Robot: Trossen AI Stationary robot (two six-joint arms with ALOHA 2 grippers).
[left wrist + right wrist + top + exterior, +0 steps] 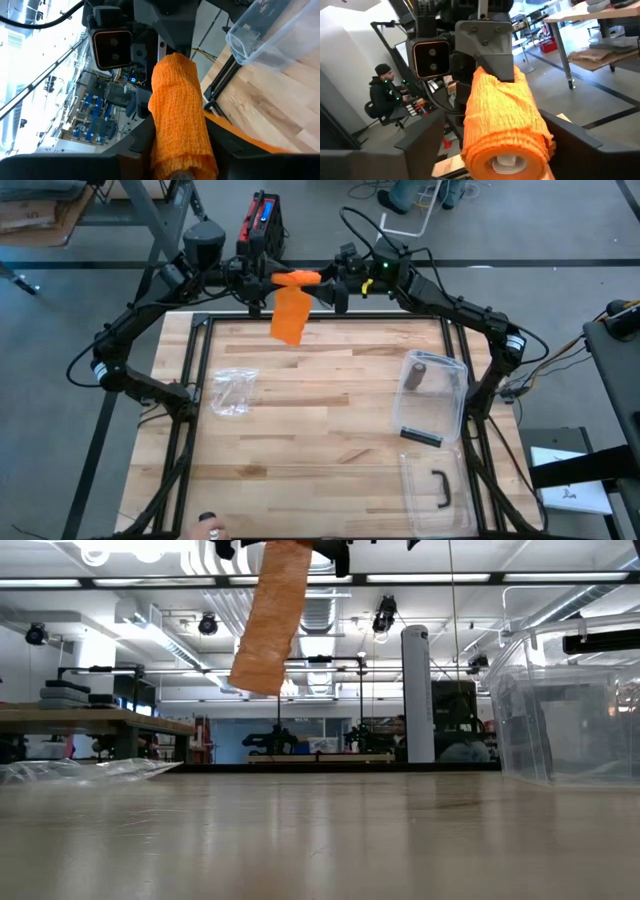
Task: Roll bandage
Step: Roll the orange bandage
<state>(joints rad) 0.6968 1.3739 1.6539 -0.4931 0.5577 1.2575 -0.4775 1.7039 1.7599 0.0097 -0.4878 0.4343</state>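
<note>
An orange bandage roll (297,278) hangs high over the table's far edge, between my two grippers, which face each other. Its loose tail (289,318) hangs down from the roll, and the tail's lower end (256,680) is clear of the table. My left gripper (264,281) is shut on the roll's left end. My right gripper (333,285) stands open around the right end (505,150), with a finger (422,137) on either side and a gap showing beside one of them. My left gripper pinches the roll's left end (180,145) between its two fingers, one on each side of the round body. The fingers come level from the table's left and lie along the roll. The roll is lifted clear and lies about level, with its tail hanging slack below.
A clear plastic box (455,405) with a dark roll (415,372) in it stands at the right. Its lid (415,480) with a black handle lies nearer. A clear bag (232,390) lies at the left. A person (385,90) sits beyond the table.
</note>
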